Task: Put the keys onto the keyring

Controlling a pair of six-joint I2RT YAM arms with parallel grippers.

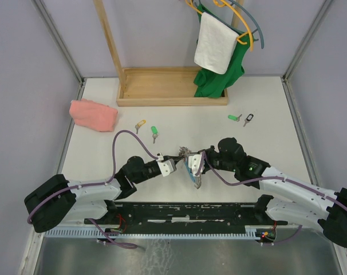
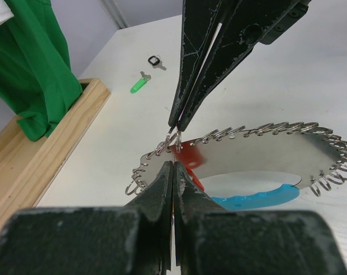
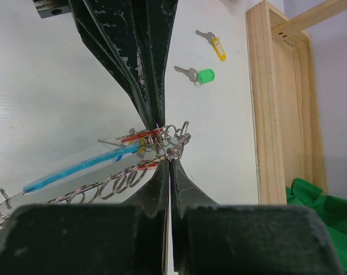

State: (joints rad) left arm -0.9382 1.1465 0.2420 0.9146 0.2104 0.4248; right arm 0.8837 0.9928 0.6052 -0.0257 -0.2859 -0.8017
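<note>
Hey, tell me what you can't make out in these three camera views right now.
Top view: the rings of the keyring are too small to separate.
Left wrist view: what the left pincer pinches is hidden by its own fingers.
Right wrist view: the keyring's row of rings runs off the left edge.

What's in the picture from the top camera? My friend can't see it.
Mid-table, the left gripper and right gripper meet, both pinched shut on the keyring. Loose tagged keys lie farther back, with a pink cloth at left.
</note>
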